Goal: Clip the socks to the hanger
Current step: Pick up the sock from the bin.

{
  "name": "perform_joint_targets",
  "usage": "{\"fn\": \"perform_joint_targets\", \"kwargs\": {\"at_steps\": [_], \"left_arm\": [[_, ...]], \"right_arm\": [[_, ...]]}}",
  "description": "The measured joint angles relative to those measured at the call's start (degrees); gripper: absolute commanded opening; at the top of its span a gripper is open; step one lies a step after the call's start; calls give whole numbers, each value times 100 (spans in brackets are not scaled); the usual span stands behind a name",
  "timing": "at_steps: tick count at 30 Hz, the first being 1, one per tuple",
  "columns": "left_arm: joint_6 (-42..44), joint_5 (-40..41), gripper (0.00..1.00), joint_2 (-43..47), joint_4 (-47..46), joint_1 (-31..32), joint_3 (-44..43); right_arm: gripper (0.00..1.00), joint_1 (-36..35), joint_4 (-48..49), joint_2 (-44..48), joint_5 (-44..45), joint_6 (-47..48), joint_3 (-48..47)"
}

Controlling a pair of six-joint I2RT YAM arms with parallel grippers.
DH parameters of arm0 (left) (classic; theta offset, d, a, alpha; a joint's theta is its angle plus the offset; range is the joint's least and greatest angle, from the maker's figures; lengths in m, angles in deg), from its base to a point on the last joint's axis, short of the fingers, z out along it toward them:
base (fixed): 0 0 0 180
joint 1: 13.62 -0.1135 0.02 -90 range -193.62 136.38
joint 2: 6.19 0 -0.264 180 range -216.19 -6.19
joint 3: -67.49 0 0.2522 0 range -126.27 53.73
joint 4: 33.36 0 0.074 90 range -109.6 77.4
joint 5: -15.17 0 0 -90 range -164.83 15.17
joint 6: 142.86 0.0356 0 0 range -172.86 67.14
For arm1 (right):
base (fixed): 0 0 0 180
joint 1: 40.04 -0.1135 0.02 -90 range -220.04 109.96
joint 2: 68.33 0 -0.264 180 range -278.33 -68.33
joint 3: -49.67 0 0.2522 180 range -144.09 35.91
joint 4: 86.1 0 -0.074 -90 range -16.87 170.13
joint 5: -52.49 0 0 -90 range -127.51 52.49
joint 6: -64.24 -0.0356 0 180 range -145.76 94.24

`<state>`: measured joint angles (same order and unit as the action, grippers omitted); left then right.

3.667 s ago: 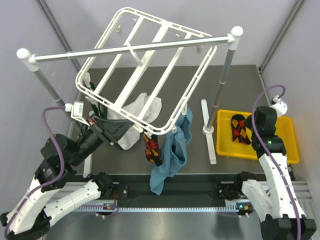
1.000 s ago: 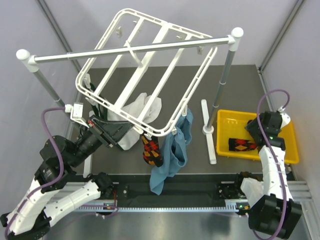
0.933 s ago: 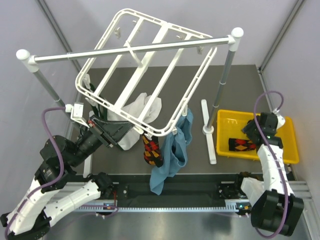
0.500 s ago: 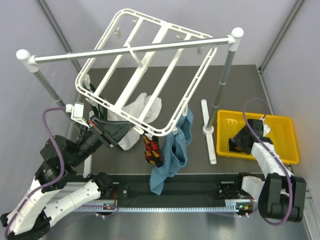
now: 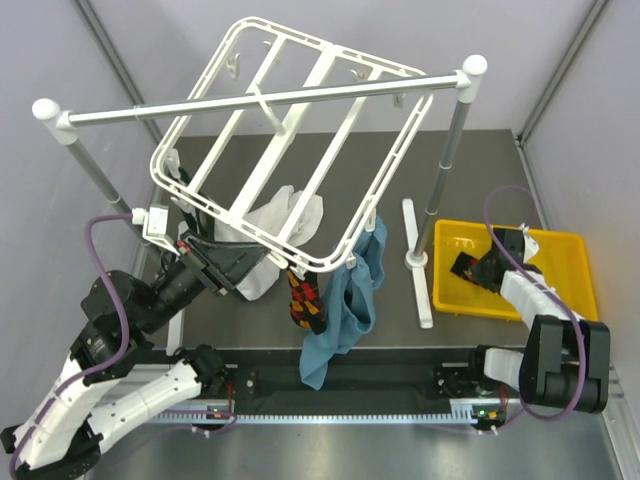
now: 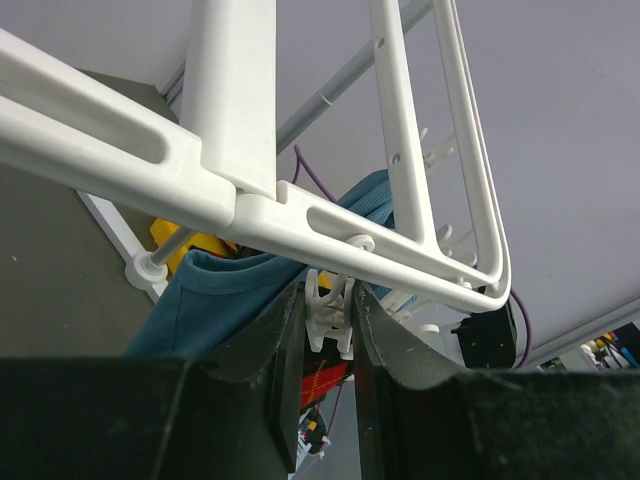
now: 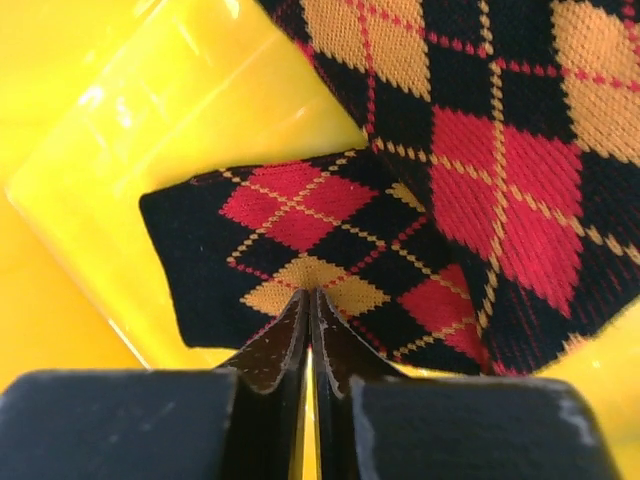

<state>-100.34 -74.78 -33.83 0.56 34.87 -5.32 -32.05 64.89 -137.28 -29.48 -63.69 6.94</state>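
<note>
Pinch first: my right gripper (image 7: 308, 296) is down in the yellow plastic bin (image 7: 150, 130) with its jaws drawn together. The tips meet on the near edge of the folded black argyle sock (image 7: 300, 215) with red and orange diamonds. From the wrist view I cannot tell whether any fabric is actually caught between them. I would rise slowly and watch that the sock comes up with the tips, ideally held by one edge so it hangs free rather than bunched. Far off to this gripper's left, my left gripper (image 6: 328, 295) is clamped around a small white clip (image 6: 330, 320) dangling under the white plastic square drying frame (image 6: 230, 100), apparently squeezing it ready. Right beside that clip hang the matching sock (image 5: 305, 300) and a teal-blue cloth (image 5: 345, 310), with a white cloth (image 5: 290, 215) further in, so the approach is crowded. Between the bin and the clip stand the silver rail's upright post (image 5: 447, 160) and its white foot (image 5: 412, 250). I judge the carry should pass on the near side of them.
</note>
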Motion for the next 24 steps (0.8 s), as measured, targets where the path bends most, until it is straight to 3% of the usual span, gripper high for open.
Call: {"fn": "perform_joint_targets", "kwargs": {"at_steps": [11, 12, 13, 17, 19, 24], "left_arm": [[-24, -7, 0, -57, -42, -2, 20], [-39, -15, 0, -68, -46, -2, 24], [-44, -20, 0, -76, -48, -2, 28], [-61, -31, 0, -92, -70, -2, 33], [-61, -46, 0, -92, -79, -2, 33], [-61, -46, 0, -90, -98, -2, 46]], "right_arm": [[0, -2, -741, 1617, -564, 542, -243], [5, -2, -776, 1768, -584, 595, -310], [25, -2, -785, 1838, -592, 627, -358], [46, -2, -868, 1615, -636, 883, -634], [62, -2, -881, 1233, -640, 1005, -763], [64, -13, -890, 446, -560, 1285, -780]]}}
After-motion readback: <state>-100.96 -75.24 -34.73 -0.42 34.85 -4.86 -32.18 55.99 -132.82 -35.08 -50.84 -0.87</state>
